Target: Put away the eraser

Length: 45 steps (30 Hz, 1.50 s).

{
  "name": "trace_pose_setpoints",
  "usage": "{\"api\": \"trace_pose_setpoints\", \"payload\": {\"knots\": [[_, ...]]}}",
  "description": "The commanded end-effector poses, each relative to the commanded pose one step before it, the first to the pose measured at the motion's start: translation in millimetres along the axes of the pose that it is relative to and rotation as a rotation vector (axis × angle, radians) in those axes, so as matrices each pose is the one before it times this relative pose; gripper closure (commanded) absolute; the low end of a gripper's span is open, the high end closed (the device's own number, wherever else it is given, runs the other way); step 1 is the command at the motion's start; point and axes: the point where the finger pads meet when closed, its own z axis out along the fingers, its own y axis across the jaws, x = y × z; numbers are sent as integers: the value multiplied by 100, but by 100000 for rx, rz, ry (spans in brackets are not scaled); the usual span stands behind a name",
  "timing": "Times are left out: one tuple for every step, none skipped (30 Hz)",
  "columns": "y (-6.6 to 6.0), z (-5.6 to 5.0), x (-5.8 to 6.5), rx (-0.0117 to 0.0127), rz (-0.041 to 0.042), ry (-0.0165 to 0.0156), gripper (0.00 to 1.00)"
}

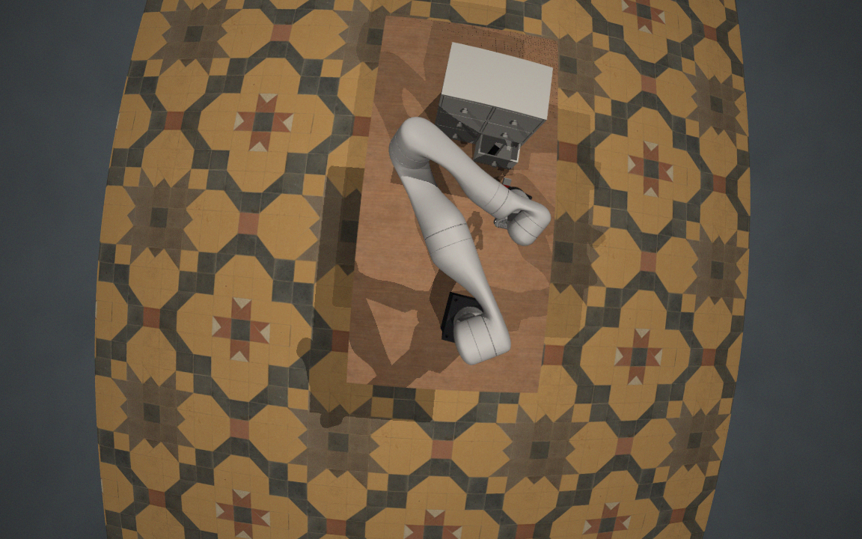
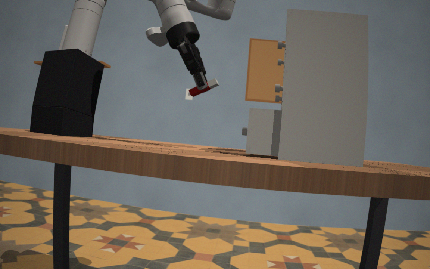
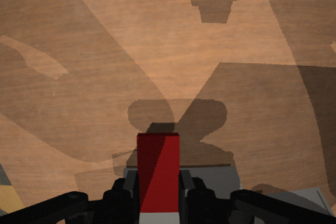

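My gripper (image 2: 201, 85) is shut on the eraser (image 2: 203, 89), a red block with one pale end, and holds it tilted well above the table, some way in front of the chest. In the wrist view the eraser (image 3: 159, 179) stands between the fingers. The grey chest (image 2: 321, 86) stands on the table at the right; in the top view it (image 1: 495, 80) is at the table's far end. Its bottom drawer (image 2: 262, 131) is pulled partly out, and it also shows in the top view (image 1: 497, 150). The other drawers sit in. I cannot see inside the open drawer.
The arm's black base (image 2: 64, 92) stands at the table's left end. An orange panel (image 2: 264, 70) shows behind the chest's front. The arm's elbow (image 1: 414, 144) hangs over the table near the chest's left drawers.
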Motion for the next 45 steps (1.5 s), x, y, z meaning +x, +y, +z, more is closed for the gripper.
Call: {"api": "trace_pose_setpoints", "payload": {"knots": [[-408, -63, 657, 856, 953, -1080, 81], [18, 11, 19, -65, 42, -878, 81], [0, 0, 0, 0, 0, 0, 81], [0, 0, 0, 0, 0, 0, 81], [8, 5, 15, -32, 21, -883, 81], [0, -1, 11, 1, -1, -887, 81], [-9, -7, 7, 32, -22, -889, 81], [-17, -13, 3, 63, -45, -890, 81], [8, 5, 14, -31, 21, -847, 81], [11, 7, 15, -41, 29, -834, 81], [4, 2, 12, -15, 11, -833, 81], [-3, -4, 9, 10, -7, -831, 81], [-9, -9, 6, 34, -25, -829, 81], [-15, -14, 4, 57, -43, -825, 81], [12, 9, 14, -44, 31, -788, 81], [8, 6, 13, -32, 24, -782, 81], [3, 1, 11, -12, 9, -777, 81], [-2, -4, 9, 7, -5, -772, 81], [-7, -8, 7, 25, -19, -766, 81], [0, 0, 0, 0, 0, 0, 81], [0, 0, 0, 0, 0, 0, 81], [-11, -12, 5, 42, -33, -759, 81], [3, 1, 10, -11, 7, -740, 81], [8, 6, 12, -31, 24, -727, 81], [4, 2, 10, -17, 13, -720, 81], [0, -2, 9, -2, 2, -712, 81], [-3, -5, 8, 11, -9, -703, 81], [-6, -9, 6, 24, -19, -694, 81], [-9, -12, 5, 35, -29, -684, 81], [5, 4, 9, -20, 14, -672, 81], [6, 5, 10, -24, 18, -662, 81], [3, 2, 9, -13, 10, -652, 81], [1, -1, 8, -3, 3, -641, 81], [-2, -4, 7, 6, -5, -630, 81], [-4, -7, 6, 14, -12, -619, 81], [-6, -10, 6, 23, -18, -607, 81], [0, 0, 0, 0, 0, 0, 81], [0, 0, 0, 0, 0, 0, 81], [-5, -8, 6, 19, -16, -597, 81], [6, 6, 8, -24, 18, -592, 81], [4, 4, 8, -17, 12, -580, 81], [2, 1, 7, -10, 7, -567, 81], [1, -1, 7, -3, 2, -555, 81], [-1, -3, 6, 3, -2, -542, 81], [-2, -5, 6, 8, -6, -529, 81]]}}
